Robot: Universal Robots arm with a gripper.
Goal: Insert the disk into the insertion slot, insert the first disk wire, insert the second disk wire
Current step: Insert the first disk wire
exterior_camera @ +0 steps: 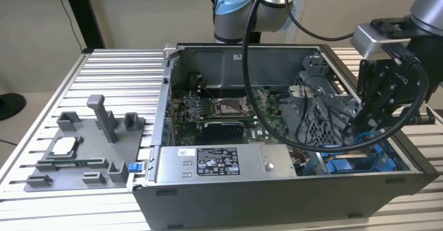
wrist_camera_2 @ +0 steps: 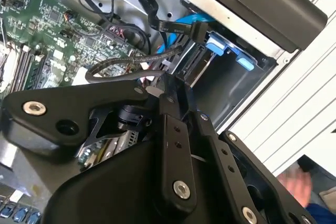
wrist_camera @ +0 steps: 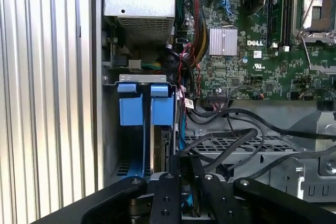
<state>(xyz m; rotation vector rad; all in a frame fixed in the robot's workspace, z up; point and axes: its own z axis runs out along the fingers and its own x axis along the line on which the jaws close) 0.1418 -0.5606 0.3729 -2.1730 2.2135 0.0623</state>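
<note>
Disk (wrist_camera: pixel 161 109) sits in the insertion slot (wrist_camera: pixel 111 129), pushed in I think, blue tabs showing. Gripper (wrist_camera: pixel 185 163) hangs just beside it, w/ black wires (wrist_camera: pixel 236 129) all around. It's clenched. Risk: tight spot, so it may snag a wire & tug it, or bump the disk crooked.

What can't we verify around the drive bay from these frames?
- The disk: first wrist view, its lower end sits behind the gripper.
- The blue cable: second wrist view, plug end not clearly visible; seating unclear.
- The insertion slot: exterior view, interior blocked by gripper and black cables.
</note>
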